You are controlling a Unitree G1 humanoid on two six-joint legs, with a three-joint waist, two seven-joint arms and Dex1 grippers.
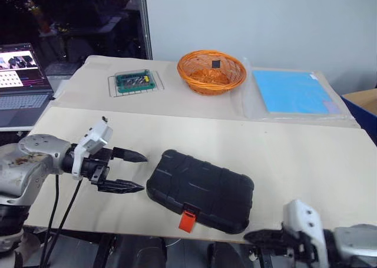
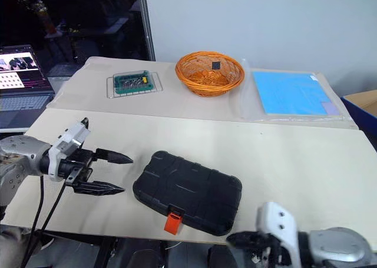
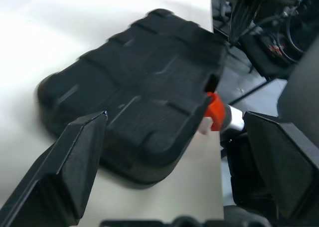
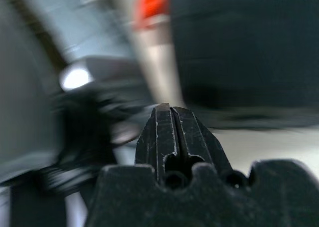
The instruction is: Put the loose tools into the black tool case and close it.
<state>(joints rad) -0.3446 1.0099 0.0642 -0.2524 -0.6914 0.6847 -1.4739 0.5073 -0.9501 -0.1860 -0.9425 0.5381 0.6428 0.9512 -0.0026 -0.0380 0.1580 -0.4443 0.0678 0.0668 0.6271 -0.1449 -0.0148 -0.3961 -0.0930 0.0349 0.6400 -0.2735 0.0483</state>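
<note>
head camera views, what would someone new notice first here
The closed black tool case lies near the table's front edge, its orange-red latch pointing toward the robot. Just to its left hovers the left hand, fingers spread open and not touching it. At the back of the table an orange wicker basket stands between a green bit set box and a blue sheet.

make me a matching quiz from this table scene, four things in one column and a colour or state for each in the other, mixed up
Things:
1. black tool case
2. wicker basket
3. left gripper
4. right gripper

States:
A. jaws apart, holding nothing
B. lid shut, lying on the table
C. jaws pressed together
D. orange, at the table's far side

Pairs: 1-B, 2-D, 3-A, 4-C
</note>
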